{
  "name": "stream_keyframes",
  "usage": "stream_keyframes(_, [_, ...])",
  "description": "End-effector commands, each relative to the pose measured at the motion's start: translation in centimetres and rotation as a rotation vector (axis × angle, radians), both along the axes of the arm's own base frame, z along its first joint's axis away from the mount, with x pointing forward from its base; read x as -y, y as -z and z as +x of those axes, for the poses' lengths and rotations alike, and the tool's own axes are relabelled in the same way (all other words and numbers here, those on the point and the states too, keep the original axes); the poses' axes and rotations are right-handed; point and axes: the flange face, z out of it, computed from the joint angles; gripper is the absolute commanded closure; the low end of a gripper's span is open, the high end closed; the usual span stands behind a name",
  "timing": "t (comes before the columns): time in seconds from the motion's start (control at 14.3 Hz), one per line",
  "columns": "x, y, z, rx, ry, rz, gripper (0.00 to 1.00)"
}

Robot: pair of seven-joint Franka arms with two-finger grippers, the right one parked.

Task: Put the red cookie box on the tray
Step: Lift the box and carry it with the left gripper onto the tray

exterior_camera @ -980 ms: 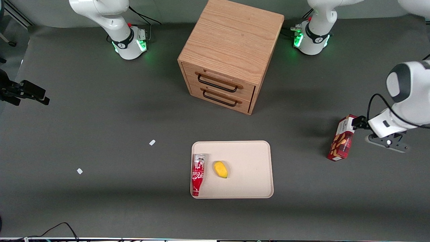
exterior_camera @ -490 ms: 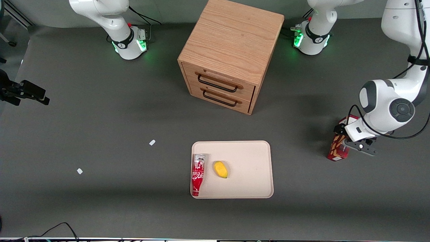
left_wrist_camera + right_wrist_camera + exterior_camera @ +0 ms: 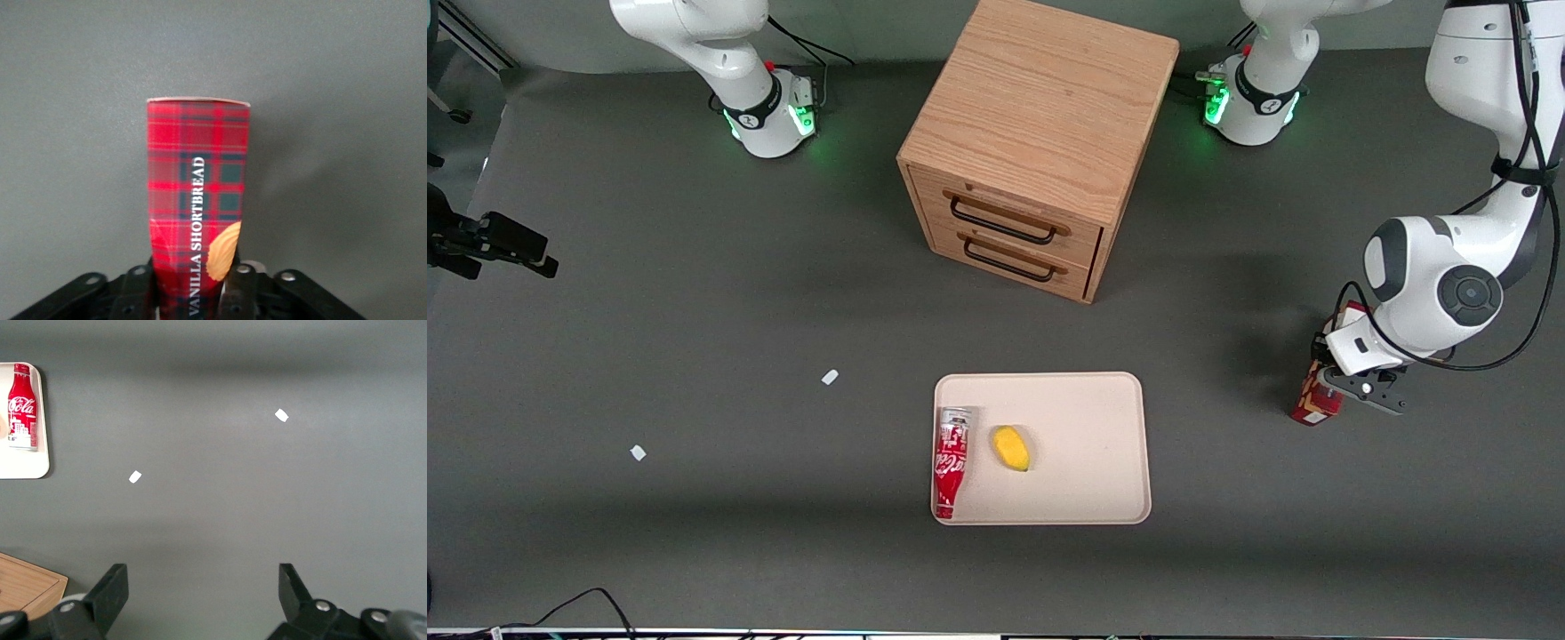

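Observation:
The red cookie box stands on end on the grey table toward the working arm's end, apart from the tray. It is red tartan with a cookie picture. My left gripper has come down over it from above and hides most of it in the front view. In the left wrist view the gripper is shut on the box, with a black finger pressed to each broad side. The cream tray lies flat in the middle of the table, nearer the front camera than the wooden cabinet.
On the tray lie a red-and-white soda bottle and a small yellow object, both at the end toward the parked arm. A wooden two-drawer cabinet stands farther back. Two white scraps lie toward the parked arm's end.
My left gripper came down around the box. The box's lower end has shifted slightly.

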Motion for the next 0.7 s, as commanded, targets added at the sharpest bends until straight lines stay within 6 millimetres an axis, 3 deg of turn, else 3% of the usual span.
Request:
stream_keyframes(0.0, [0.1,-0.4,-0.1,0.002,0.016,0.012,1.00])
stream_keyframes(0.28, [0.1,-2.3,0.5,0.009,0.004,0.013,1.00])
stream_keyframes(0.42, [-0.1,-5.8,1.9,-0.023,-0.017,0.015,1.00])
stream_keyframes(0.63, [0.3,-13.0,4.3,-0.039,-0.051,0.026,1.00])
